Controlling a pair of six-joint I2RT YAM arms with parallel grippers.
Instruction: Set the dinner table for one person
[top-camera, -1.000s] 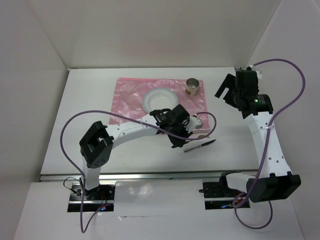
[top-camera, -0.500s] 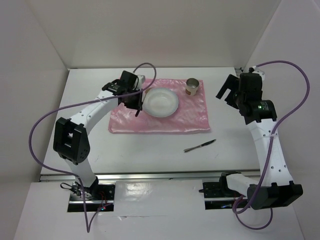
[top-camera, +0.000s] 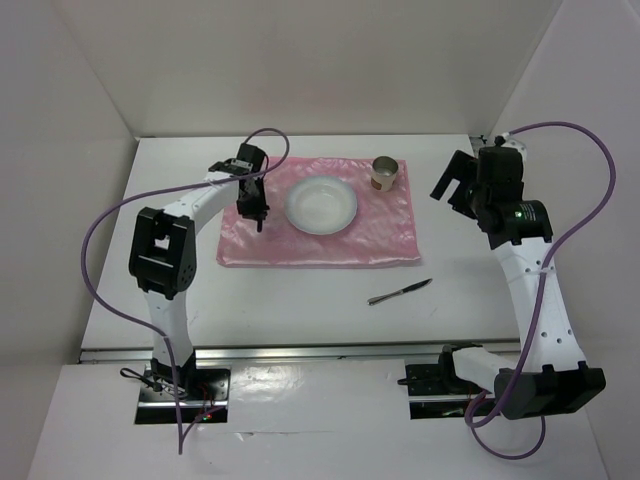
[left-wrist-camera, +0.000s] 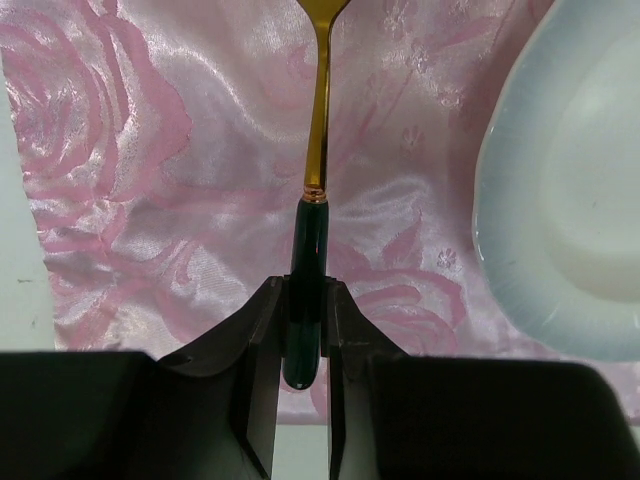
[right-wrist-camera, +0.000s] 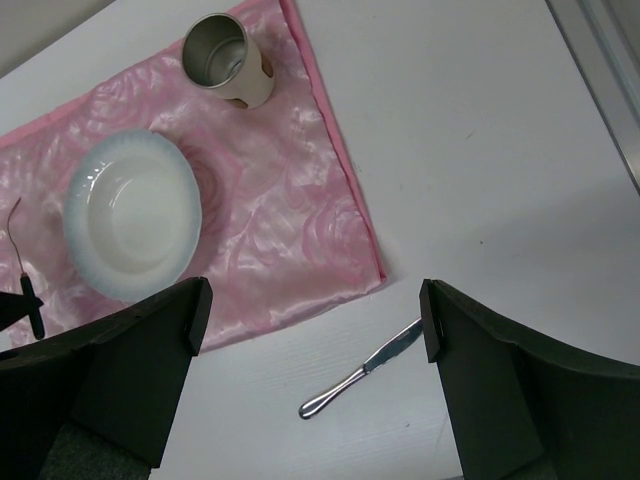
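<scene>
My left gripper (top-camera: 257, 207) (left-wrist-camera: 305, 300) is shut on the dark green handle of a gold utensil (left-wrist-camera: 319, 140), over the left part of the pink mat (top-camera: 320, 245). The utensil's head is cut off at the top of the left wrist view. A white bowl (top-camera: 321, 204) (left-wrist-camera: 570, 190) sits mid-mat just to its right, and a metal cup (top-camera: 384, 173) stands at the mat's far right. A steel knife (top-camera: 399, 292) (right-wrist-camera: 360, 375) lies on the white dinner table (top-camera: 500, 310) in front of the mat. My right gripper (top-camera: 455, 182) (right-wrist-camera: 312, 310) is open and empty, high above the table right of the mat.
White walls close in the table on the left, back and right. The mat (right-wrist-camera: 290, 200), bowl (right-wrist-camera: 133, 215) and cup (right-wrist-camera: 225, 55) also show in the right wrist view. Purple cables loop off both arms.
My left arm has swung from the mat's near right corner by the knife across to the mat's left side, carrying the utensil. The bowl is now uncovered. The right arm barely moved.
</scene>
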